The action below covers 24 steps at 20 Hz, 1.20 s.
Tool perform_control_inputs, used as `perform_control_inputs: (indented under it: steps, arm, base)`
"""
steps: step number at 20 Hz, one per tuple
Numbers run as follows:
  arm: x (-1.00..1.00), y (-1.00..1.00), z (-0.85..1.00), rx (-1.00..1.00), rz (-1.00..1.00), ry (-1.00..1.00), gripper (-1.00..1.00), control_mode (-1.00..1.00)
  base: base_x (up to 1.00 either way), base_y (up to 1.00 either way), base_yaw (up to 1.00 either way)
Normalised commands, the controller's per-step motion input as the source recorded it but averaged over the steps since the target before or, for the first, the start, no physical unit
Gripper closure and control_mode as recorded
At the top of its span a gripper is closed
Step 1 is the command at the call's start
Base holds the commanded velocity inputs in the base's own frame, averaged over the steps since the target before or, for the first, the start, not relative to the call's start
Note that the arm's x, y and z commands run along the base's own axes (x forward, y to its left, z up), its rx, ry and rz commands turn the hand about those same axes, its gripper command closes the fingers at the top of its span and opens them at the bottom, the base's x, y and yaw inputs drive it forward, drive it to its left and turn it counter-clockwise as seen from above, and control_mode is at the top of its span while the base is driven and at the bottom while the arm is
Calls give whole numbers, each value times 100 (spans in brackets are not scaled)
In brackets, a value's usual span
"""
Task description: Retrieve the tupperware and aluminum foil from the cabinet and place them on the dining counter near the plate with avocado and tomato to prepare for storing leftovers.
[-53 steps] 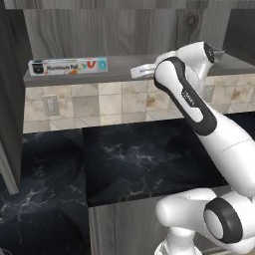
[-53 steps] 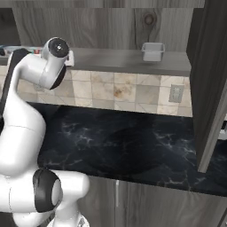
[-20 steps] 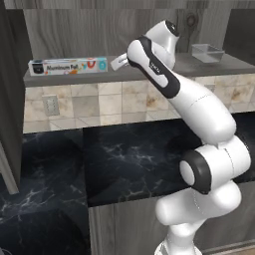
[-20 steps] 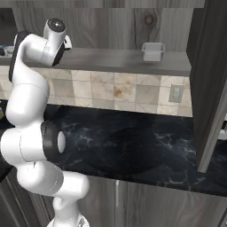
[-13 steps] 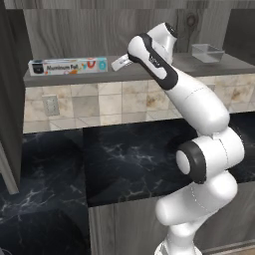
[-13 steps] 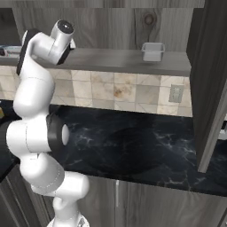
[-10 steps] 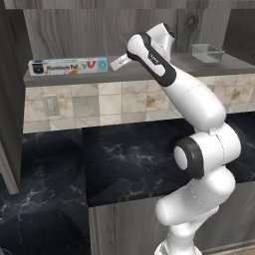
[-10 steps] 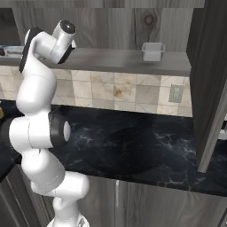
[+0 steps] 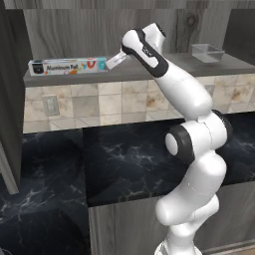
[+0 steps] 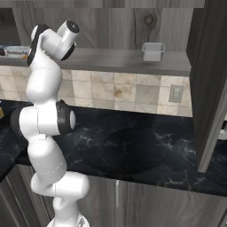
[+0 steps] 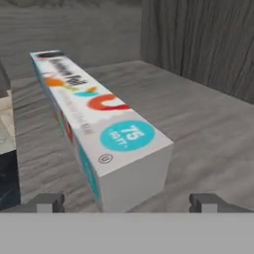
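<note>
Claw: the gripper is spread wide, its two dark tips standing either side of the near end of the aluminum foil, nothing pinched between them
Arm: reaches up to the cabinet shelf, hand levelled at the box's right end
Aluminum foil: lies lengthwise along the front edge of the grey shelf board, toward the shelf's left end, lettering facing outward, teal round mark on the end nearest the hand
Tupperware: the tupperware sits upright near the shelf's right end, well apart from the foil box and from the hand
Below: tiled wall under the shelf, then the black marble counter along whose front edge the robot stands
</note>
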Motion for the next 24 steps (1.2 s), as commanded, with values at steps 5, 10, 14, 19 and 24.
perform_control_inputs:
  steps: [5, 10, 14, 19, 24]
  arm:
    - [40, 10, -6, 0, 11, 0, -100, -100]
    - [31, 17, -13, 0, 11, 0, -100, -100]
    - [24, 21, -15, 0, 11, 0, -100, -100]
    - [12, 28, -19, 0, 11, 0, -100, -100]
    - [7, 30, -20, 0, 11, 0, -100, -100]
  base:
    - [0, 0, 0]
    - [0, 0, 0]
    - [0, 0, 0]
    - [0, 0, 0]
    - [0, 0, 0]
